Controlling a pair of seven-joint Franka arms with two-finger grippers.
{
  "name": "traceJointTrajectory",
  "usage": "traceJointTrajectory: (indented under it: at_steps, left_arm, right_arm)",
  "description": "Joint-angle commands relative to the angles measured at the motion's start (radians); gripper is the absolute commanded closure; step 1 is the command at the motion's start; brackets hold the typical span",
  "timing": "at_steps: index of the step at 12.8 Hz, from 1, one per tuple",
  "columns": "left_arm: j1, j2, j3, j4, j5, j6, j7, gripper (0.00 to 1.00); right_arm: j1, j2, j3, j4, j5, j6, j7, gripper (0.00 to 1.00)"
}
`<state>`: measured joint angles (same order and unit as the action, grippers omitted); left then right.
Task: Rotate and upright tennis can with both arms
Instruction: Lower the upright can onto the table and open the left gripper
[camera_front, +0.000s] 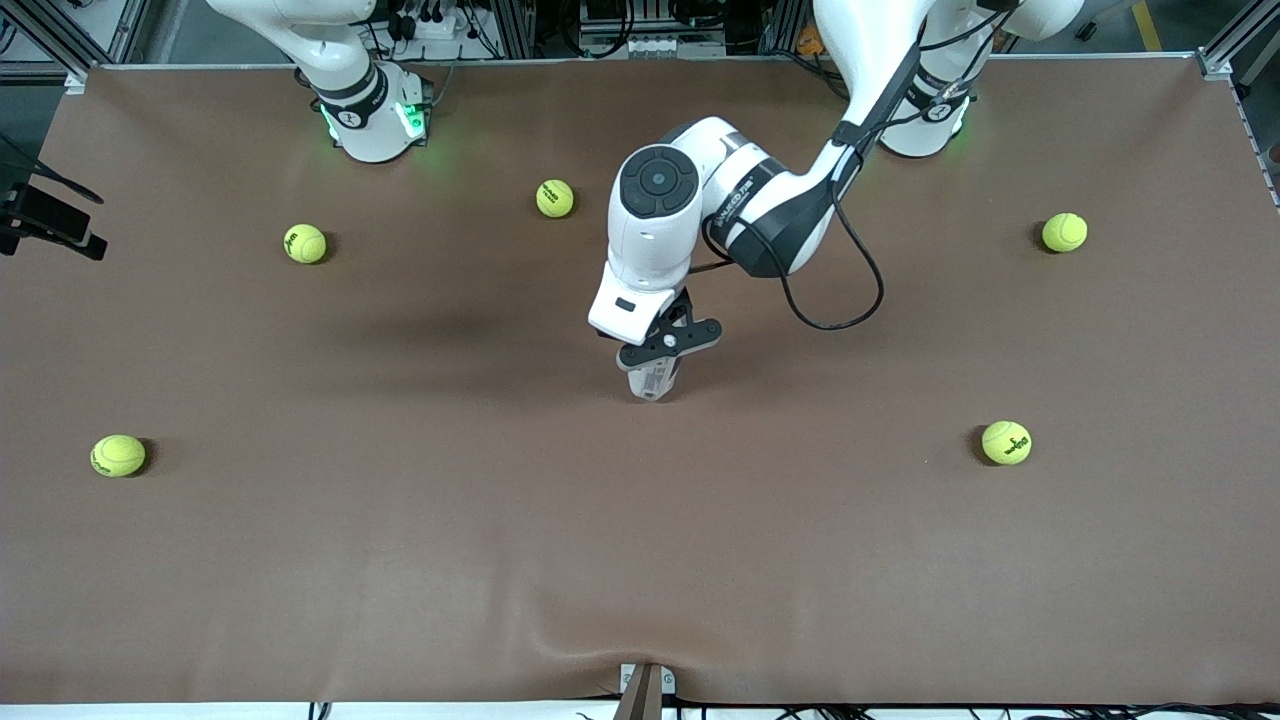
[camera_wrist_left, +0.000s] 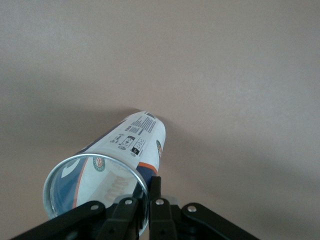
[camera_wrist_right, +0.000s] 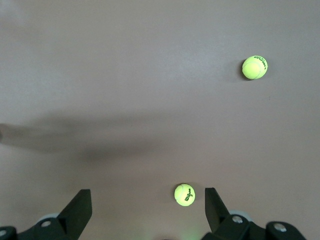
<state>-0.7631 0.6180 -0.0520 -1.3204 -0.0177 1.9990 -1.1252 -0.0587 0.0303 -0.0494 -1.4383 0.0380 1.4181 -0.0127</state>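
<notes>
From across the table the left gripper (camera_front: 668, 345) is clamped on the tennis can (camera_front: 655, 382) mid-table, well apart from every tennis ball (camera_front: 555, 198). Its wrist view shows fingers (camera_wrist_left: 156, 200) pinching only the open rim (camera_wrist_left: 95, 165), can (camera_wrist_left: 132, 145) tilted, so it may slip or tip. The right gripper (camera_wrist_right: 147, 207) waits, jaws wide, over a ball (camera_wrist_right: 184, 194) far from the can.

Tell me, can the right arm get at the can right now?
Probably yes. The can stands mid-table, its rim pinched by the shut left gripper, but its lower body shows bare. The right gripper is open, up near its base, with only table between.
</notes>
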Motion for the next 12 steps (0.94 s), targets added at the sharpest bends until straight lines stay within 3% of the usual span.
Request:
traceJointTrajectory:
  at_steps: [1,7,9,10,12]
  left_arm:
    - [-0.025,0.005,0.012,-0.003,0.033,-0.009,-0.048,1.0]
    - [-0.036,0.022,0.012,-0.006,0.041,-0.009,-0.05,1.0]
    - [-0.035,0.022,0.012,-0.006,0.039,-0.009,-0.05,0.8]
    - [-0.035,0.022,0.012,-0.006,0.039,-0.009,-0.05,0.63]
    - [-0.035,0.022,0.012,-0.005,0.038,-0.009,-0.05,0.46]
  right_arm:
    - [-0.012,-0.006,0.011,0.004,0.007,-0.001,0.005,0.0]
    - [-0.01,-0.006,0.011,0.004,0.007,-0.001,0.007,0.0]
    - [-0.01,-0.006,0.013,0.004,0.007,-0.001,0.007,0.0]
    - [-0.01,-0.006,0.013,0.006,0.007,-0.001,0.007,0.0]
    - [-0.01,-0.004,0.013,0.004,0.007,-0.001,0.007,0.0]
